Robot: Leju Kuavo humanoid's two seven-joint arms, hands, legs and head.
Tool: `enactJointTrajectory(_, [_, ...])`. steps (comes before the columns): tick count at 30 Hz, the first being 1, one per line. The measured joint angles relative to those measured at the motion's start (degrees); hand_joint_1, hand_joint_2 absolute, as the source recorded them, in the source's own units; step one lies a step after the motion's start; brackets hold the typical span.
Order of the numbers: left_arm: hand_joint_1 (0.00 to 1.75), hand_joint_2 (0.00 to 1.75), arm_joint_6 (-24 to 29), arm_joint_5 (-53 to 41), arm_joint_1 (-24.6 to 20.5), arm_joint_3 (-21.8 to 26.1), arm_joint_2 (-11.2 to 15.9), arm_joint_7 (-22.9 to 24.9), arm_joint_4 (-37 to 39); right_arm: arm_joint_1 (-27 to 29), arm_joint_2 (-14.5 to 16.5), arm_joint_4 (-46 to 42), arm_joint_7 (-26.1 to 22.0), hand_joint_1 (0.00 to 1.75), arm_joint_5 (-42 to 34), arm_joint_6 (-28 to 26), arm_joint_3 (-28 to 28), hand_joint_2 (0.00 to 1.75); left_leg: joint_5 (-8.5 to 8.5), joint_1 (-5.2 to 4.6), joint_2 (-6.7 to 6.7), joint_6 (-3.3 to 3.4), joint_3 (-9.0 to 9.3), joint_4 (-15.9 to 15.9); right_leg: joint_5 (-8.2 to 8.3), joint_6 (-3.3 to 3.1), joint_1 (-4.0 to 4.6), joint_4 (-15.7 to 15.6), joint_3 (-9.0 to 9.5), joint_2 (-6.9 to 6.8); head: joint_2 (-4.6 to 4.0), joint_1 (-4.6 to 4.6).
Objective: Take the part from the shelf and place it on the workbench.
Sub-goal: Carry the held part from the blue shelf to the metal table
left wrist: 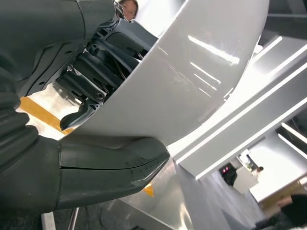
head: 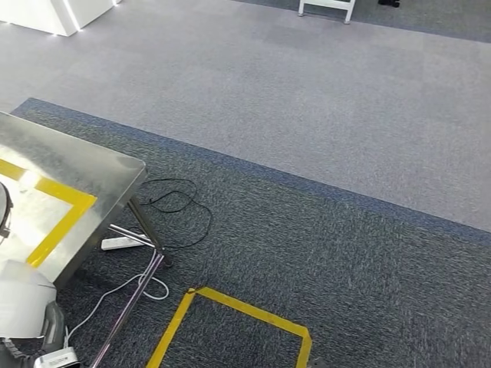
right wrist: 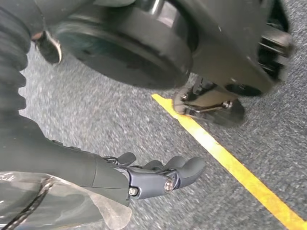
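One white part held in the left hand, beside the steel workbench

One large white curved part with a glossy surface (left wrist: 188, 72) sits in the left hand (left wrist: 90, 129). The thick grey thumb (left wrist: 112, 165) presses on one face of the panel and the darker fingers (left wrist: 87, 88) lie against the other face, so the panel is clamped between them. In the head view the same white part (head: 23, 295) appears at the lower left corner, low beside the near edge of the workbench and not lying on its top.

The right hand (right wrist: 159, 175) hangs over the dark grey carpet (right wrist: 108, 115). Its fingers are stretched out, slightly apart, and nothing is in them. A strip of yellow tape (right wrist: 231, 165) crosses the carpet just beyond the fingertips.

The shiny stainless-steel workbench (head: 87, 165) stands at the left of the head view. A yellow tape outline (head: 64, 203) is stuck on its top. Under the workbench, near its slanted metal leg (head: 147, 230), a white power strip (head: 119, 243) lies on the carpet, with black cable (head: 185, 203) and white cable (head: 116, 291) loops around it. A second yellow tape rectangle on the floor (head: 248, 310) is marked near the workbench. Farther away the carpet becomes a lighter grey band (head: 289, 84).
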Motion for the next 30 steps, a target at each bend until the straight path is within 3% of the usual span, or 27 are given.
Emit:
enactJointTrajectory(2, [1.75, 1.75, 0.0, 0.2, 0.0, 0.0, -0.3, 0.0, -0.5, 0.0, 0.0, 0.0, 0.0, 0.00, 0.0, 0.0, 0.0, 1.75, 0.07, 0.03, -0.91, -0.59, -0.38, 0.1, 0.44, -0.37, 0.06, -3.2, 1.58, 0.96, 0.00, -0.03])
enactJointTrajectory(4, [1.75, 1.75, 0.0, 0.2, 0.0, 0.1, -0.4, 0.0, -0.8, 0.0, 0.0, 0.0, -0.1, 0.00, -0.1, 0.0, 0.0, 1.75, 0.22, 0.17, -1.27, -1.23, -0.62, 0.1, 0.65, -0.89, 0.07, -3.6, 1.90, 0.27, 0.00, -0.02])
enactJointTrajectory(6, [1.75, 1.75, 0.0, 0.3, -0.1, 0.1, -0.5, -0.1, -1.1, -0.1, 0.1, 0.0, -0.1, 0.00, -0.2, 0.0, 0.0, 1.75, -1.11, 0.14, 0.31, -1.78, -1.41, 2.0, 0.85, -1.55, -0.08, -4.0, 2.14, -0.68, 0.00, -0.21])
enactJointTrajectory(8, [1.75, 1.75, 0.0, 0.3, -0.2, 0.1, -0.6, -0.1, -1.5, 0.0, 0.1, 0.0, -0.2, 0.00, -0.3, -0.1, 0.0, 1.75, -4.71, 0.23, 2.41, -2.26, -4.31, 8.4, 0.78, -2.03, -0.04, -4.1, 2.30, -1.87, 0.00, -0.40])
enactJointTrajectory(9, [1.75, 1.75, 0.0, 0.2, -0.3, 0.1, -0.7, -0.1, -1.8, 0.1, 0.1, 0.0, -0.2, 0.00, -0.3, -0.1, 0.0, 1.75, -6.51, 0.34, 2.81, -2.46, -6.21, 12.5, 0.70, -2.14, 0.02, -4.1, 2.33, -2.50, 0.00, -0.44])
enactJointTrajectory(10, [1.75, 1.75, 0.0, 0.1, -0.3, 0.1, -0.7, -0.1, -2.2, 0.1, 0.1, 0.0, -0.2, 0.00, -0.3, -0.1, 0.0, 1.75, -7.61, 0.44, 3.00, -2.61, -7.73, 15.8, 0.61, -2.20, 0.07, -4.1, 2.37, -3.13, 0.00, -0.43])
enactJointTrajectory(11, [1.75, 1.75, 0.0, -0.1, -0.3, 0.1, -0.8, -0.1, -2.9, 0.1, 0.1, 0.0, -0.2, 0.00, -0.3, -0.1, 0.0, 1.75, -7.60, 0.52, 3.07, -2.72, -8.37, 17.2, 0.53, -2.20, 0.09, -4.1, 2.43, -3.71, 0.00, -0.43])
enactJointTrajectory(12, [1.75, 1.75, 0.0, -0.4, -0.3, 0.1, -0.9, -0.1, -3.7, 0.1, 0.1, 0.0, -0.2, 0.00, -0.3, -0.2, 0.0, 1.75, -6.43, 0.57, 3.17, -2.76, -7.82, 16.2, 0.43, -2.14, 0.09, -4.1, 2.55, -4.24, 0.00, -0.44])
enactJointTrajectory(13, [1.75, 1.75, 0.0, -0.7, -0.3, 0.1, -1.1, -0.1, -4.7, 0.1, 0.1, 0.0, -0.2, 0.00, -0.3, -0.2, 0.0, 1.75, -4.42, 0.60, 3.49, -2.71, -6.16, 12.9, 0.30, -2.04, 0.09, -4.1, 2.76, -4.73, 0.00, -0.44])
enactJointTrajectory(15, [1.75, 1.75, 0.0, -1.3, -0.3, 0.1, -1.4, -0.1, -6.9, 0.0, 0.1, 0.0, -0.2, 0.00, -0.3, -0.2, 0.0, 1.75, -1.09, 0.37, 5.36, -2.31, -1.94, 4.6, -0.05, -1.62, 0.23, -4.0, 3.18, -5.55, 0.00, -0.45])
enactJointTrajectory(17, [1.75, 1.75, 0.0, -1.7, -0.4, 0.1, -1.7, -0.1, -8.9, 0.0, 0.1, 0.0, -0.1, 0.00, -0.2, -0.3, 0.0, 1.75, -0.37, -0.02, 6.69, -1.74, 0.01, 0.4, -0.34, -1.09, 0.47, -3.9, 3.36, -6.31, 0.00, -0.39])
enactJointTrajectory(19, [1.75, 1.75, 0.0, -1.7, -0.3, 0.1, -2.0, -0.1, -10.3, -0.1, 0.1, 0.0, 0.0, 0.00, -0.2, -0.3, 0.0, 1.75, -0.50, -0.19, 6.01, -1.12, -0.05, 0.1, -0.52, -0.52, 0.54, -4.1, 3.60, -7.20, 0.00, -0.35])
enactJointTrajectory(20, [1.75, 1.75, 0.0, -1.7, -0.3, 0.1, -2.1, -0.1, -10.8, -0.2, 0.1, 0.0, 0.0, 0.00, -0.2, -0.3, 0.0, 1.75, -0.38, -0.12, 5.55, -0.77, 0.02, -0.1, -0.84, -0.19, 0.46, -3.9, 3.57, -6.97, 0.00, -0.30])
enactJointTrajectory(22, [1.75, 1.75, 0.0, -1.6, -0.4, 0.1, -2.3, -0.1, -11.7, -0.3, 0.1, 0.0, 0.0, 0.00, -0.3, -0.3, 0.0, 1.75, -0.09, 0.18, 4.65, -0.08, 0.25, -0.6, -2.84, 0.34, 0.28, -0.8, 2.14, -4.89, 0.00, -0.02])
enactJointTrajectory(24, [1.75, 1.75, 0.0, -1.5, -0.5, 0.1, -2.5, -0.1, -12.2, -0.2, 0.1, 0.0, -0.1, 0.00, -0.3, -0.3, 0.0, 1.75, -0.03, 0.30, 3.75, 0.31, 0.25, -0.7, -6.23, 0.51, 0.14, 6.6, -1.70, -2.66, 0.00, 0.30])
enactJointTrajectory(25, [1.75, 1.75, 0.0, -1.5, -0.5, 0.1, -2.5, -0.1, -12.3, -0.2, 0.1, 0.0, -0.1, 0.00, -0.3, -0.3, 0.0, 1.75, -0.04, 0.27, 3.24, 0.39, 0.26, -0.6, -7.41, 0.56, 0.13, 10.3, -3.68, -2.34, 0.00, 0.33])
enactJointTrajectory(26, [1.75, 1.75, 0.0, -1.5, -0.6, 0.2, -2.6, -0.1, -12.3, -0.2, 0.1, 0.0, -0.2, 0.00, -0.4, -0.3, 0.0, 1.75, -0.07, 0.25, 2.69, 0.43, 0.31, -0.6, -7.55, 0.58, 0.14, 12.3, -4.95, -2.23, 0.00, 0.33])
enactJointTrajectory(27, [1.75, 1.75, 0.0, -1.4, -0.6, 0.2, -2.6, -0.1, -12.4, -0.2, 0.1, 0.0, -0.2, 0.00, -0.4, -0.4, 0.0, 1.75, -0.11, 0.24, 2.10, 0.41, 0.41, -0.6, -6.55, 0.57, 0.13, 12.1, -5.20, -2.19, 0.00, 0.33])
enactJointTrajectory(28, [1.75, 1.75, 0.0, -1.3, -0.6, 0.2, -2.7, -0.1, -12.4, -0.2, 0.1, 0.0, -0.2, 0.00, -0.4, -0.4, 0.0, 1.75, -0.18, 0.26, 1.49, 0.33, 0.54, -0.5, -4.49, 0.53, 0.08, 9.6, -4.25, -2.06, 0.00, 0.33])
enactJointTrajectory(30, [1.75, 1.75, 0.0, -1.2, -0.6, 0.2, -2.7, -0.1, -12.6, -0.2, 0.1, 0.0, -0.2, 0.00, -0.3, -0.6, 0.0, 1.75, -0.44, 0.24, 0.33, -0.06, 0.65, -0.2, -0.52, 0.45, -0.11, 1.7, -0.86, -0.69, 0.00, 0.34])
